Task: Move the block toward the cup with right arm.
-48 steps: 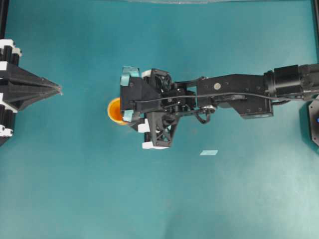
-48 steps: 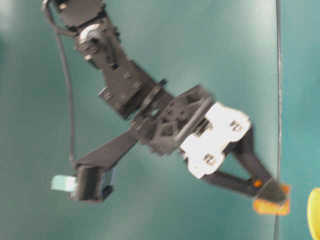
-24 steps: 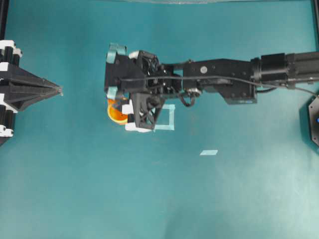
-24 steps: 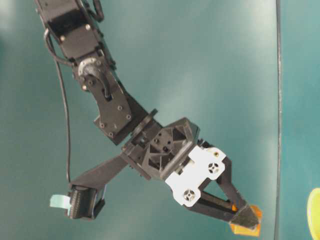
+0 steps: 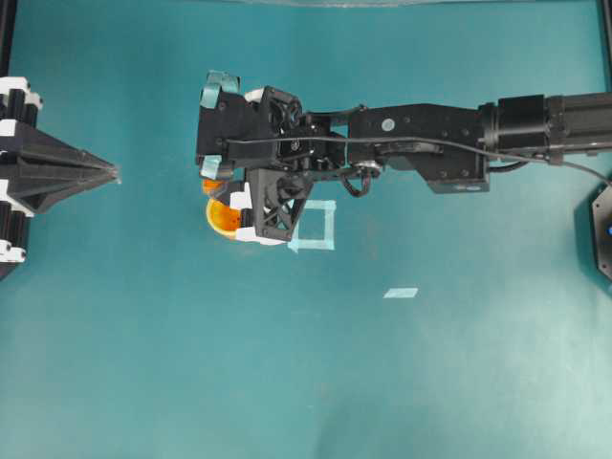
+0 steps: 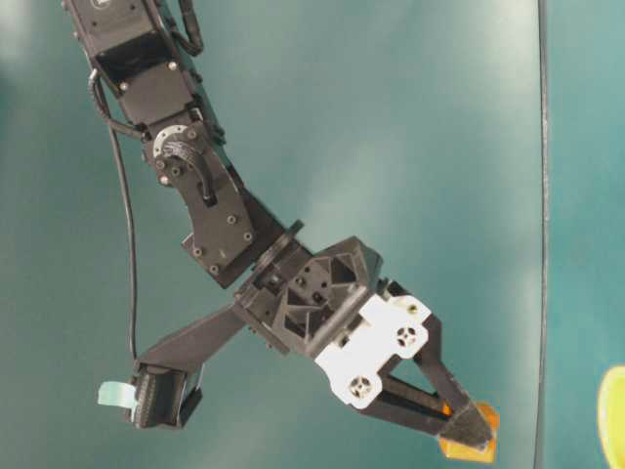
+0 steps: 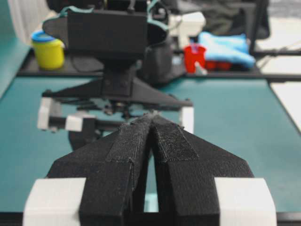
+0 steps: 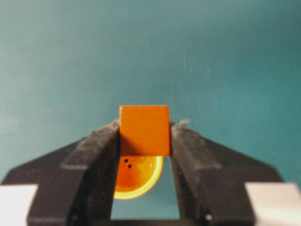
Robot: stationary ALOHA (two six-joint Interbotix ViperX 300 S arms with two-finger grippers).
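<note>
My right gripper (image 8: 144,136) is shut on the block (image 8: 144,130), a small orange cube pinched between the two black fingertips. In the right wrist view the cup (image 8: 141,181), orange with a yellow rim, shows in the gap just behind the block. From overhead the right arm's wrist covers most of the cup (image 5: 220,220), and a sliver of the block (image 5: 212,185) peeks out just above it. At table level the block (image 6: 471,447) hangs low at the fingertips, left of the cup (image 6: 615,415). At the far left my left gripper (image 5: 113,172) rests shut and holds nothing.
A pale blue tape square (image 5: 325,229) lies right of the cup, partly under the right wrist. A small tape strip (image 5: 402,293) lies lower right. Beyond the table's far end stand a yellow tub (image 7: 48,49) and a red cup (image 7: 194,56).
The right arm has carried the block leftward over the cup and raised it. The tape square, hidden earlier, now shows. The left arm has not moved.
</note>
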